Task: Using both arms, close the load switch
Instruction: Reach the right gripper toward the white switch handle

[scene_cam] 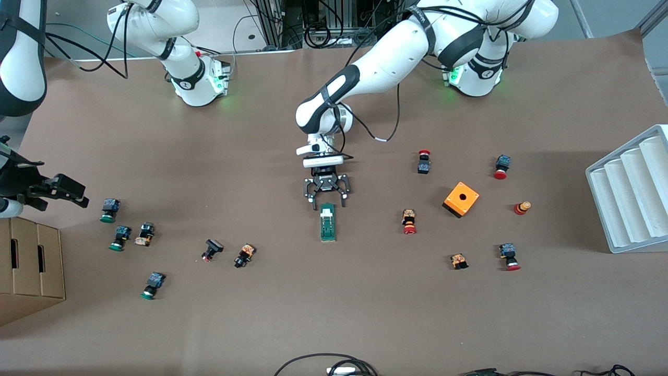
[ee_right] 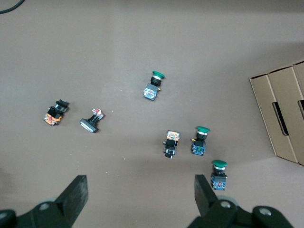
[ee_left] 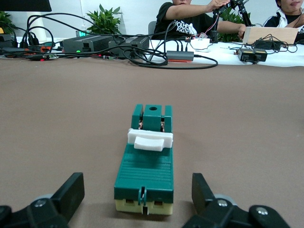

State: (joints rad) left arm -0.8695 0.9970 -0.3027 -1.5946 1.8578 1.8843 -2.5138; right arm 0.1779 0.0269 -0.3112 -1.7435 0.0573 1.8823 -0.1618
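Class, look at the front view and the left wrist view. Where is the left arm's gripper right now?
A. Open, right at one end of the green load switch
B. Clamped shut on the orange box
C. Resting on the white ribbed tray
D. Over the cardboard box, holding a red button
A: the left gripper hangs with jaws spread just at the end of the load switch, nothing held between them.

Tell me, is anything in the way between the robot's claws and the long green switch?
Nothing visible blocks the left gripper: it sits open right at the end of the load switch, with bare table between. The right gripper waits open at its own end of the table, with scattered push buttons lying between it and the switch.
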